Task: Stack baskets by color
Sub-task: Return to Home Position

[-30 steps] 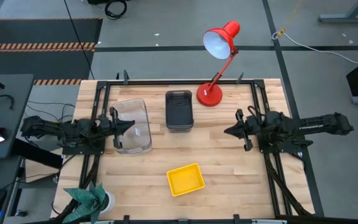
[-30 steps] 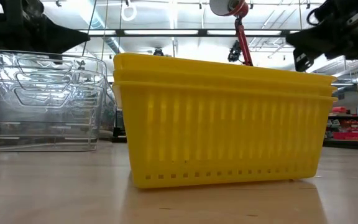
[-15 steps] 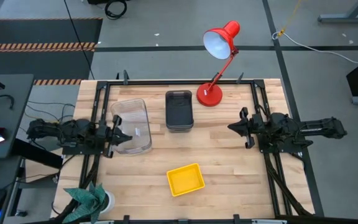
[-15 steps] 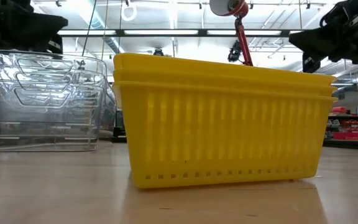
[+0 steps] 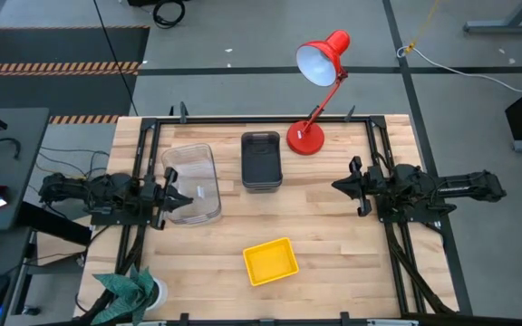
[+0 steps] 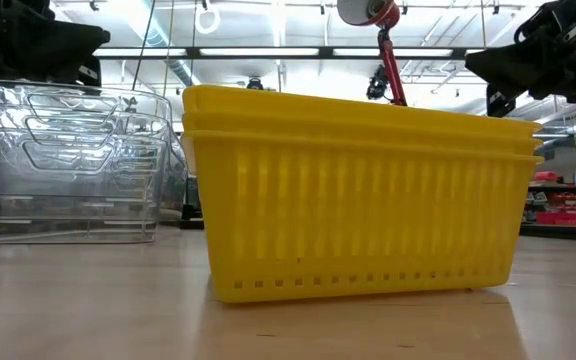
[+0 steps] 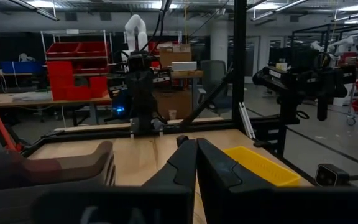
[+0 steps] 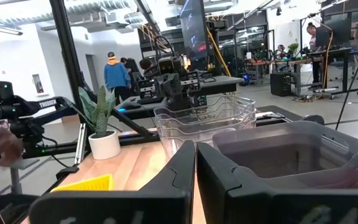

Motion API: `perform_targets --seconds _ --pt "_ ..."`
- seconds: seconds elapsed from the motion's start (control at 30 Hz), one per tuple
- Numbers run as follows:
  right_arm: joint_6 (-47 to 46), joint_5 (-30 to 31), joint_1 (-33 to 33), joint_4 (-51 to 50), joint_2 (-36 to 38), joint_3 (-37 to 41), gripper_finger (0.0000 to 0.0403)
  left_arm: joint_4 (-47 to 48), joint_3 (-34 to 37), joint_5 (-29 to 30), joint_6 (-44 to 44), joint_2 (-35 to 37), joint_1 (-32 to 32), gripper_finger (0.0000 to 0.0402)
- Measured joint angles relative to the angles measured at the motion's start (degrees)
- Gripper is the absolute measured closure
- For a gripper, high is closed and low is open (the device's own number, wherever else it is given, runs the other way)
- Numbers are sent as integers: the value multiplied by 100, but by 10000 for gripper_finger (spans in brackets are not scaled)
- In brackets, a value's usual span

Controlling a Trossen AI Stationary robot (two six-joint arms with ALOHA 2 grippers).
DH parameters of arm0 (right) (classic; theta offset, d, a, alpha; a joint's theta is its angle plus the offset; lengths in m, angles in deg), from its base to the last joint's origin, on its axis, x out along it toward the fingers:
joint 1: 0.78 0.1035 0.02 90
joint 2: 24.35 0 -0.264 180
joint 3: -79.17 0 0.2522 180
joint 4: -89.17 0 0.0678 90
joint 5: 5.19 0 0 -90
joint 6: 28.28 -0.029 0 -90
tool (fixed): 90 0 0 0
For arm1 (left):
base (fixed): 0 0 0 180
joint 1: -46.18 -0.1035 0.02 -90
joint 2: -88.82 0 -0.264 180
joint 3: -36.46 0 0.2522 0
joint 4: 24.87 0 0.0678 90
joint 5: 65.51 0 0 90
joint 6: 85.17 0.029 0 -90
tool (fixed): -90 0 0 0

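Three stacks of baskets rest bottom-down on the wooden table. The clear stack (image 5: pixel 193 184) is at the left, the dark grey stack (image 5: pixel 261 161) is at the far middle, and the yellow stack (image 5: pixel 270 261) is toward the near edge. My left gripper (image 5: pixel 182 195) is shut and held above the clear stack's left side, well above it in the low view. My right gripper (image 5: pixel 338 187) is shut too, up in the air right of the dark grey stack. The right wrist view shows the clear stack (image 8: pixel 204 118) and the grey stack (image 8: pixel 291 149) ahead.
A red desk lamp (image 5: pixel 320 91) stands on its round base at the far edge, right of the grey stack. A potted plant (image 5: pixel 134 290) sits at the near left corner. Black frame rails (image 5: pixel 143 163) run along the table's sides. People stand in the room beyond.
Both arms have drawn back a little toward their own table edges, then kept still. My left gripper has swung slightly toward the near edge. The baskets have not moved.
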Motion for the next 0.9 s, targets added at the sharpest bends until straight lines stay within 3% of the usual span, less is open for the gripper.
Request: perform_targets --seconds 0.9 --pt "5 -2 0 0 0 -1 380 0 0 0 -2 0 0 382"
